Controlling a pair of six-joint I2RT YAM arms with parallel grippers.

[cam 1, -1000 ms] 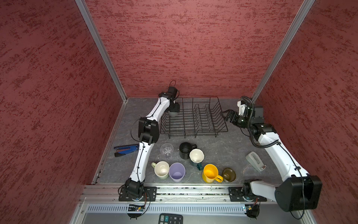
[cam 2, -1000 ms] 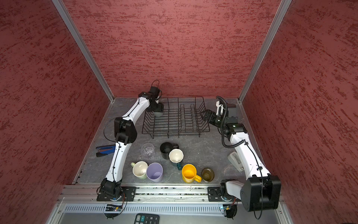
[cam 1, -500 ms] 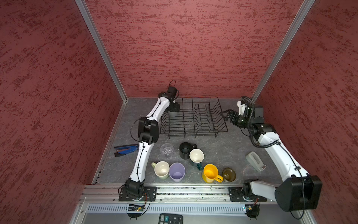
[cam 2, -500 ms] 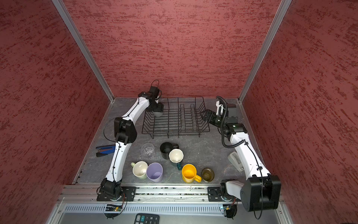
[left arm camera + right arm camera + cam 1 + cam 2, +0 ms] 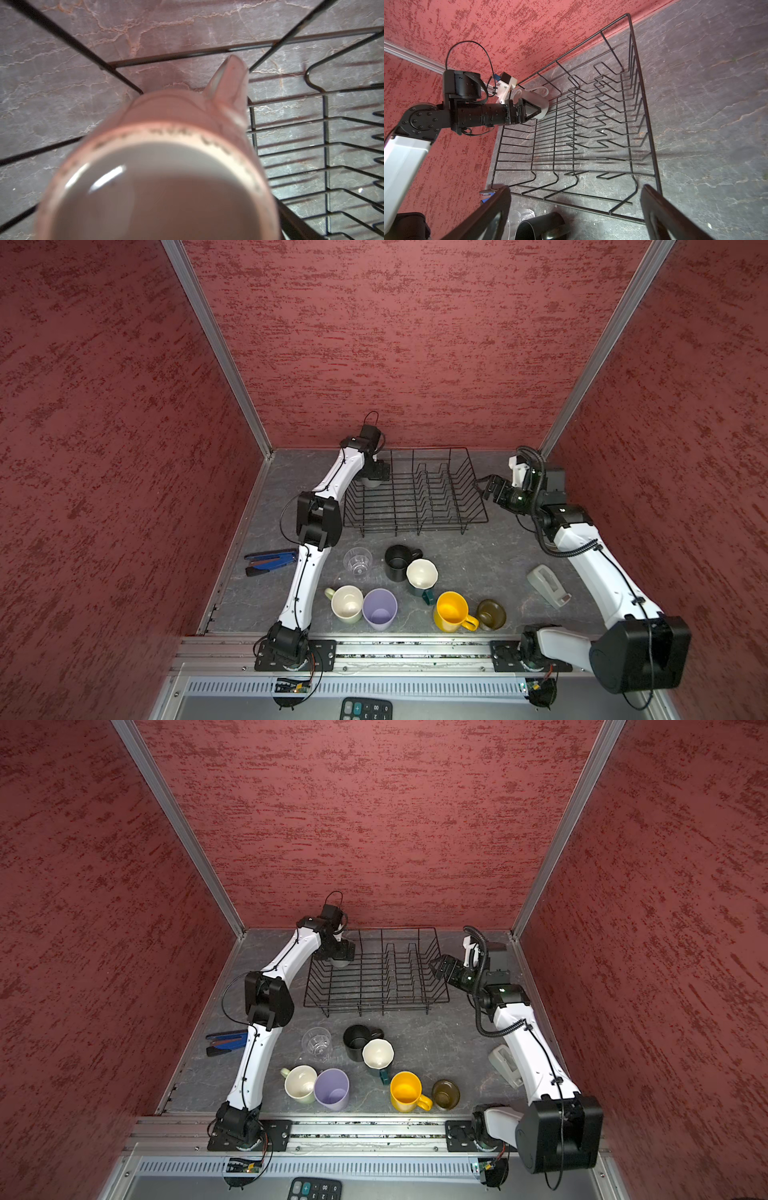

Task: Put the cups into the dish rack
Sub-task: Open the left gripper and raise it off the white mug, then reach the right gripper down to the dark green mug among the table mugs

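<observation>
Standing at the back, dish rack point(image 5: 415, 524): the biggest thing here. It is a black wire basket with slanted sides and rows of bent prongs down the middle.
Left gripper point(image 5: 374, 477): it is over the far left corner of the rack, right at the grey mug. I cannot tell if it is squeezing the mug or has let go.
Right gripper point(image 5: 484, 485): it is just beside the right end of the rack. Its two fingers are spread wide, with nothing between them.
Calculator point(image 5: 365, 709): it lies at the front edge, and a plus sign and noughts show on its keys.
Lilac tumbler point(image 5: 379, 608): it has no handle and stands in the front row, touching the pale-green mug point(image 5: 347, 603).
Yellow mug point(image 5: 451, 611): it is bright inside and out and stands just beside the small brown mug point(image 5: 490, 614).
Black mug point(image 5: 397, 564): it stands near the front of the rack, touching the teal mug point(image 5: 422, 576), which is white inside.
Grey mug point(image 5: 533, 96): it is pale with a curved handle and is the only cup inside the rack. There are dark marks round its upturned base — too blurry to read.
Clear glass point(image 5: 357, 562): it is see-through and stands left of the black mug.
</observation>
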